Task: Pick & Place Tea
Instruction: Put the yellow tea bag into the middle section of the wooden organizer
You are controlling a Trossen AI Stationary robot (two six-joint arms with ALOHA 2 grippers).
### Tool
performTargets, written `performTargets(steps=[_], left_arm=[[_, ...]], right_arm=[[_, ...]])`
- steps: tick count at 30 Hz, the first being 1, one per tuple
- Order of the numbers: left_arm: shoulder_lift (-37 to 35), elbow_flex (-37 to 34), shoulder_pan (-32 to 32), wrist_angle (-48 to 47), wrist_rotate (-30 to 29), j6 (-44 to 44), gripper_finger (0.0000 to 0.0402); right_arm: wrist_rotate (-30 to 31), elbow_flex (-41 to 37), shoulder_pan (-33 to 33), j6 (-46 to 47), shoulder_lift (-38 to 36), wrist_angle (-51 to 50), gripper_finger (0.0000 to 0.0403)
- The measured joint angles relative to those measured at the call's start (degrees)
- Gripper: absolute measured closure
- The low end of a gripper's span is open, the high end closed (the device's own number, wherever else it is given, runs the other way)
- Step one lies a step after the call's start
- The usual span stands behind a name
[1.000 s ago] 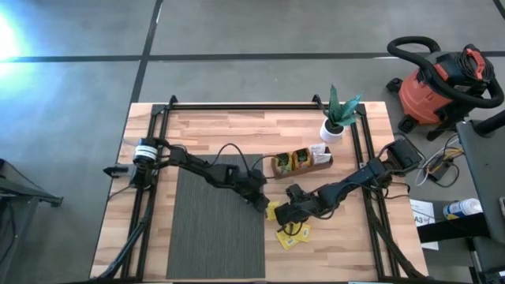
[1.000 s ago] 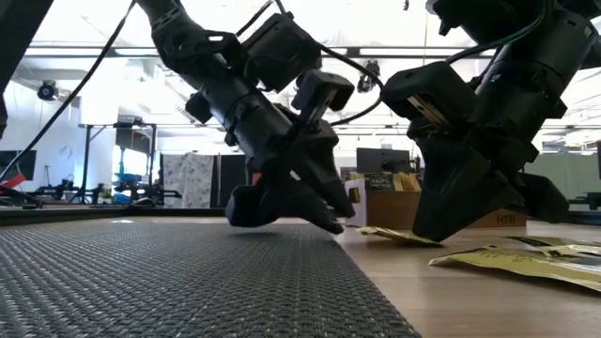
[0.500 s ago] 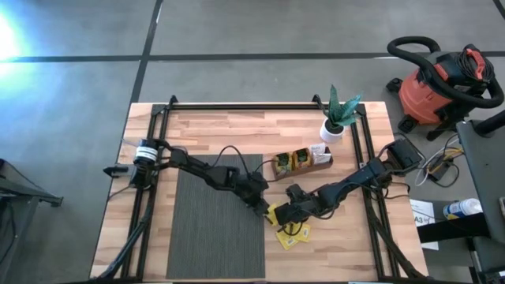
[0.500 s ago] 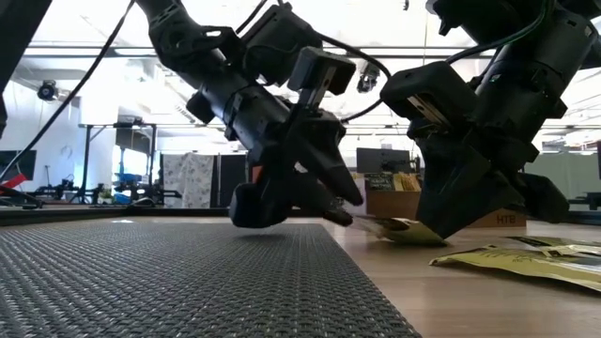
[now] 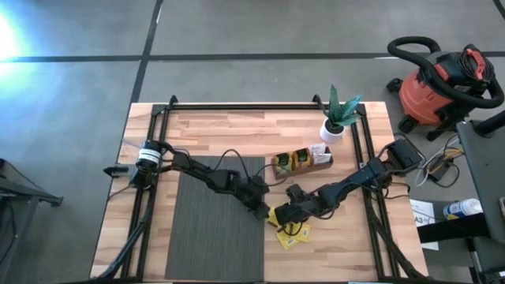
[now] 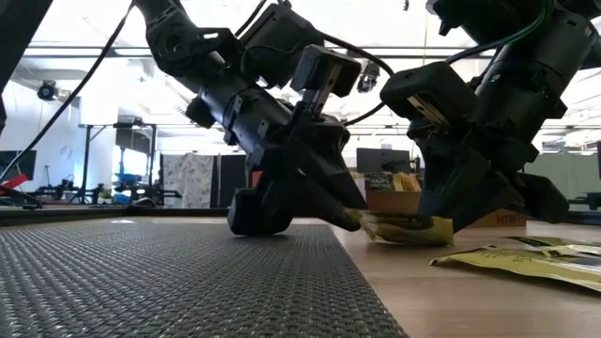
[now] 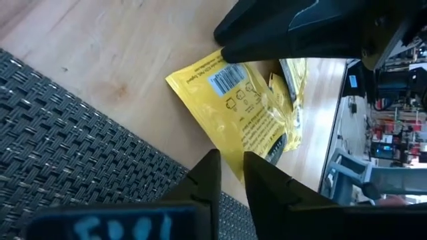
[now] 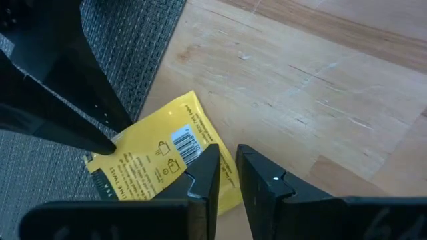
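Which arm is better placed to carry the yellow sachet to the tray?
Judging by the views, left: its gripper has the jaws closing on the sachet's edge beside the mat. The right gripper pinches the other edge; the tray is near both.

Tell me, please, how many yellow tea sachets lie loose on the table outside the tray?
3, at least: one yellow tea sachet at the woven mat's edge, and two more sachets overlapping nearer the front. More may hide beneath the right arm.

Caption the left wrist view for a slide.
Left gripper closes on and right gripper pinches one flat yellow tea-bag sachet beside the grey woven mat.
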Motion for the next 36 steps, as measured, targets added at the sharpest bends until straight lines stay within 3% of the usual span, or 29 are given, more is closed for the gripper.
performTargets(steps=[8, 18, 36], left_arm=[[0.11, 0.14, -0.02, 0.12, 0.81, -0.43, 0.0348], [0.52, 2.83, -0.24, 1.51, 2.02, 1.38, 0.0400], [0.44, 2.84, 0.04, 4.70, -7.68, 0.08, 0.0401]], right_arm=[[0.00, 0.00, 0.00, 0.00, -0.02, 0.00, 0.0349], [0.24, 0.04, 0.02, 0.81, 0.76, 0.96, 0.0348], [-0.28, -0.02, 0.02, -0.27, 0.32, 2.56, 0.0348]])
